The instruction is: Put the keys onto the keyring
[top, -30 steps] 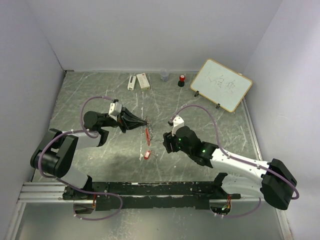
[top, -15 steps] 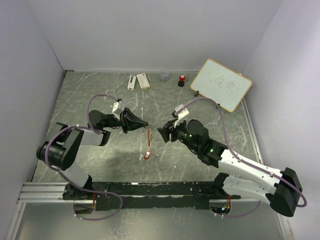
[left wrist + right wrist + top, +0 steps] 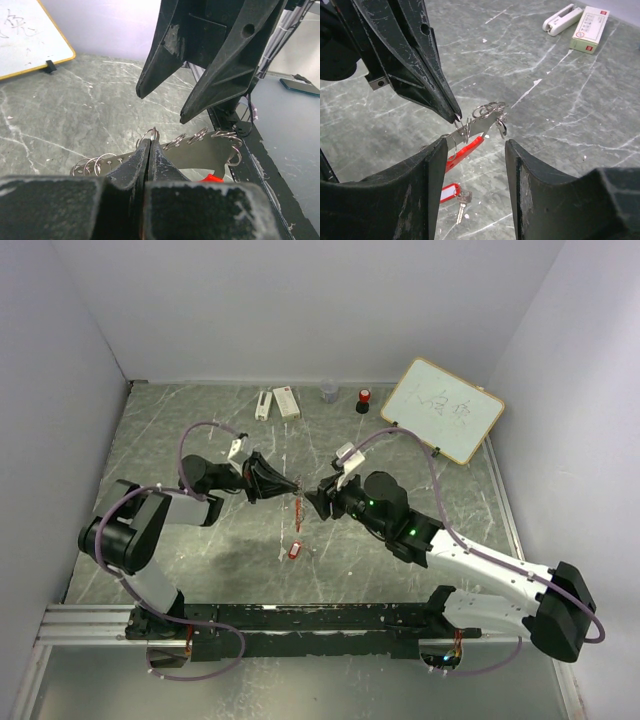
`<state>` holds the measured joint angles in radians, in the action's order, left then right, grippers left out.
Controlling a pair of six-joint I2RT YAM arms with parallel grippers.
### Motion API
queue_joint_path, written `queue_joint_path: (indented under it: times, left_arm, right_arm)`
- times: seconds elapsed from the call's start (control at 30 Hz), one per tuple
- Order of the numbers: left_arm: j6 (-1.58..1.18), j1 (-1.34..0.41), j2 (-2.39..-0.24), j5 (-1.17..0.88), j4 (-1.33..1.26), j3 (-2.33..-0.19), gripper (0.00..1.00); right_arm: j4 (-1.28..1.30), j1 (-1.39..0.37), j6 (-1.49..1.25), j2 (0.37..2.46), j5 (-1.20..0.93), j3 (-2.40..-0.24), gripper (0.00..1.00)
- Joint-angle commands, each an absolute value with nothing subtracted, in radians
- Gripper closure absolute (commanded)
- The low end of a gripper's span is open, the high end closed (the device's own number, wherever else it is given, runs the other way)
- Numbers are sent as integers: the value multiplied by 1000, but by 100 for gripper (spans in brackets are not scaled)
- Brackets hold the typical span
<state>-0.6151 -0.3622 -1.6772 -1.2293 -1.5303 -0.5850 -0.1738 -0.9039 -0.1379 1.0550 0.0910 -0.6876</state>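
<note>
My left gripper [image 3: 294, 487] is shut, its tips [image 3: 150, 143] pinching one thin silver ring of the keyring [image 3: 481, 127]. The keyring is a curved grey plate [image 3: 200, 152] with several rings and a red oblong fob [image 3: 465, 152], and it hangs well above the table. A small dark piece [image 3: 501, 128] dangles from its far end. My right gripper [image 3: 475, 145] is open and faces the keyring from the right, with nothing between its fingers [image 3: 165, 55]. One of the keys, with a red tag [image 3: 449, 192], lies on the table below [image 3: 295, 550].
At the back of the table are a white stapler [image 3: 263, 404], a small box [image 3: 286, 401], a grey cup [image 3: 329, 392] and a red-capped black cylinder [image 3: 364, 399]. A whiteboard [image 3: 443, 408] leans at the back right. The black rail [image 3: 300, 620] runs along the near edge.
My right gripper has moved left and up toward the keyring, and its jaws have narrowed a little. The left gripper has kept its hold and barely moved.
</note>
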Motion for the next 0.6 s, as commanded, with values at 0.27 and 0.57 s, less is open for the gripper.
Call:
queue_joint_path:
  times: [0.27,0.57]
  left_arm:
    - [-664,-427,-1680,-1466,-1811,-664,93]
    - [-700,-425,-1663,-1532,-1810,-758,93]
  right_arm:
    - [-244,-900,-100,1038,94,-683,56]
    - [-201,-898,-82,938,120,-640,54]
